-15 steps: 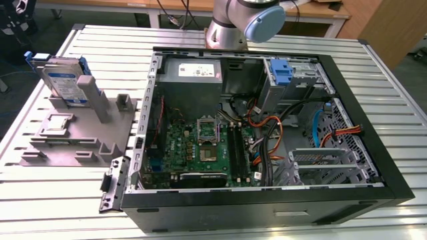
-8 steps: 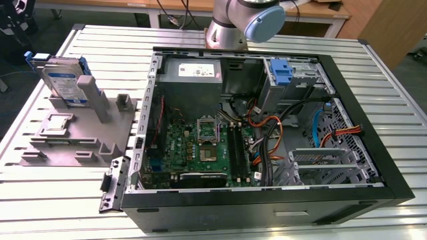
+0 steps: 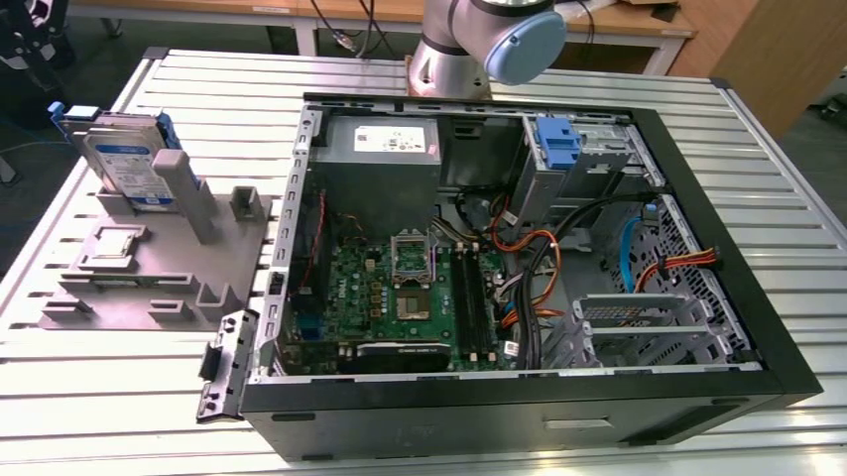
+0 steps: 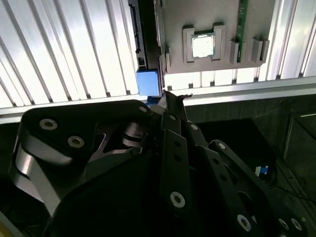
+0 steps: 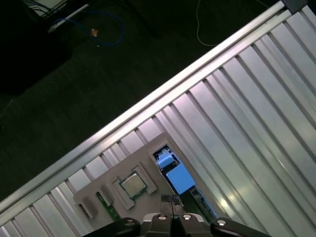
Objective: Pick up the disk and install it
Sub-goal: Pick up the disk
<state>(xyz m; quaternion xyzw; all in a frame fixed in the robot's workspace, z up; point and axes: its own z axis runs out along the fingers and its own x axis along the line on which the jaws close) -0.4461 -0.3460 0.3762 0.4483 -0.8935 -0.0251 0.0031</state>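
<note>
The disk (image 3: 122, 164) stands on edge in the grey fixture block (image 3: 146, 268) at the exterior view's left, its blue carrier framing the silver body and labelled face. In both wrist views I look down on it from high above. Its blue carrier top (image 5: 175, 174) shows just beyond my gripper (image 5: 170, 199), and in the second wrist view the same blue end (image 4: 148, 82) lies just past the gripper (image 4: 173, 96). The fingertips are closed together with nothing between them, well clear above the disk.
An open computer case (image 3: 741, 327) with motherboard, cables and a blue bracket (image 3: 556, 144) in its upper bay fills the slatted metal table (image 3: 781, 139). A processor chip (image 5: 132, 185) sits in the fixture. The table edge (image 5: 148, 106) and dark floor lie beyond.
</note>
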